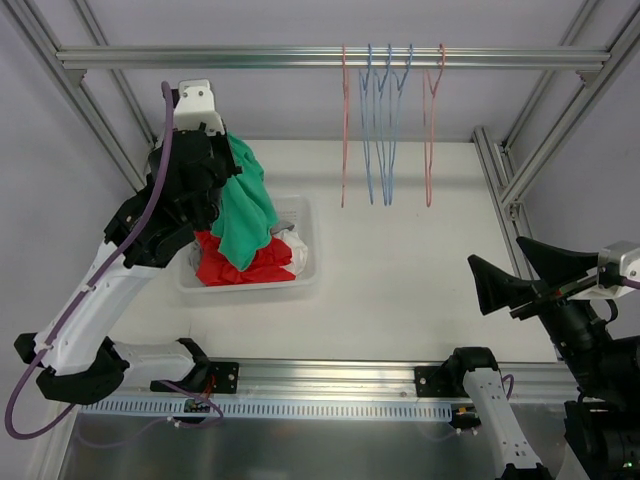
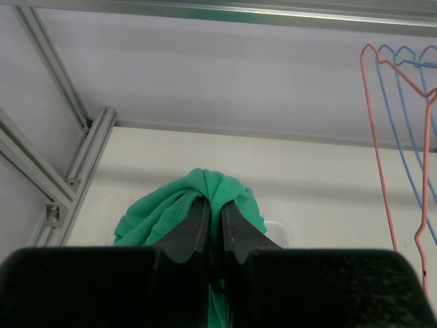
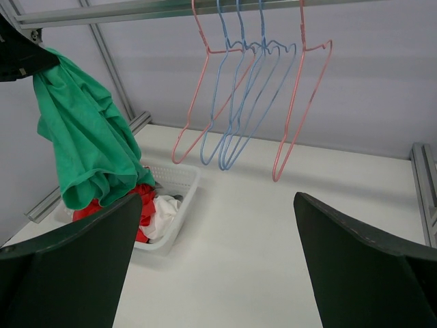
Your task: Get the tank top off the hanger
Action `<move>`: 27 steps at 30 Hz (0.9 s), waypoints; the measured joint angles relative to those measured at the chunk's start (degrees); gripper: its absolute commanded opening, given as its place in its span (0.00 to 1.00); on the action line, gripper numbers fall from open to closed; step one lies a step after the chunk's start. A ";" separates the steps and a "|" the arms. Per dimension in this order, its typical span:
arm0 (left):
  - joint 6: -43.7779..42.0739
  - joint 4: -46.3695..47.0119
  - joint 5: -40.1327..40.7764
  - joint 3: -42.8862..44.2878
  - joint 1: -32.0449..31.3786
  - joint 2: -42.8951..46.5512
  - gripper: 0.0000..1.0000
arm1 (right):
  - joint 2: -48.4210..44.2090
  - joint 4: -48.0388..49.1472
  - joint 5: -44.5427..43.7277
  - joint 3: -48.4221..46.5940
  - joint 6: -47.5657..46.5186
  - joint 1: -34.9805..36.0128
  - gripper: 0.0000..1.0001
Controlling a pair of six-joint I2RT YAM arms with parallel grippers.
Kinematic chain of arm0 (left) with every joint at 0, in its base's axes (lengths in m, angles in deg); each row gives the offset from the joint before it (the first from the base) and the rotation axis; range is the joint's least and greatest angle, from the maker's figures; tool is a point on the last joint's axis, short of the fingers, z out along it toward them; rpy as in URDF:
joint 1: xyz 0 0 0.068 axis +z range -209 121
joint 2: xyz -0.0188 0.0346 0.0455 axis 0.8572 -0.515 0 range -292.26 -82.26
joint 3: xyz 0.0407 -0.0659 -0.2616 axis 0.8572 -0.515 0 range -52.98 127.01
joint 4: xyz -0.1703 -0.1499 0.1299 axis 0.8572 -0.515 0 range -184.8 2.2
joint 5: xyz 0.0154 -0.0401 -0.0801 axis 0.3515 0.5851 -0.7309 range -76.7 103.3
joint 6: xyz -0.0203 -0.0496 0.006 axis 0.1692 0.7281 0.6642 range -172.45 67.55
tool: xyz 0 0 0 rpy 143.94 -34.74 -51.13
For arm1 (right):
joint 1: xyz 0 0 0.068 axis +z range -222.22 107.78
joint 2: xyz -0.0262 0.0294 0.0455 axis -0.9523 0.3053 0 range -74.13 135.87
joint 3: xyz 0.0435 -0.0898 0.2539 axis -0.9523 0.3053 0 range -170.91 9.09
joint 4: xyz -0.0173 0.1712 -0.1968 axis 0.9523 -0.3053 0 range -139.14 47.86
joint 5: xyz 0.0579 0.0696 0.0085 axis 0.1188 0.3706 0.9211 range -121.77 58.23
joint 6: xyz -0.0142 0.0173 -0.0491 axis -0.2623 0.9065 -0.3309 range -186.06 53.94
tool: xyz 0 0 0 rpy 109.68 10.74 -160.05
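My left claw (image 2: 214, 202) pinched tight on the green tank top (image 1: 243, 205), cloth hanging above the white basket (image 1: 312, 250) of red clothes, well apart from the wire hangers (image 1: 344, 130), my right claw (image 3: 218, 198) spread wide, holding nothing, above the table (image 1: 400, 270).

One white basket (image 1: 308, 275). Beyond it to the right hang two pink hangers (image 1: 343, 130) and three blue hangers (image 1: 387, 150). Above it, one green tank top (image 1: 245, 205). Inside it, at least one red garment (image 1: 235, 265) and one white garment (image 1: 298, 248). Two grippers: left gripper (image 2: 215, 201), right gripper (image 3: 218, 198).
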 measured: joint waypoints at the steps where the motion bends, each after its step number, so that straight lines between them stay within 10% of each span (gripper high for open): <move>1: 0.33 0.04 -0.63 -0.28 0.00 0.61 0.00 | 0.07 0.15 0.11 0.20 0.04 0.00 1.00; 27: 28.37 2.51 -15.43 -31.04 18.71 -5.79 0.00 | 0.28 5.92 5.20 11.89 3.39 0.00 0.99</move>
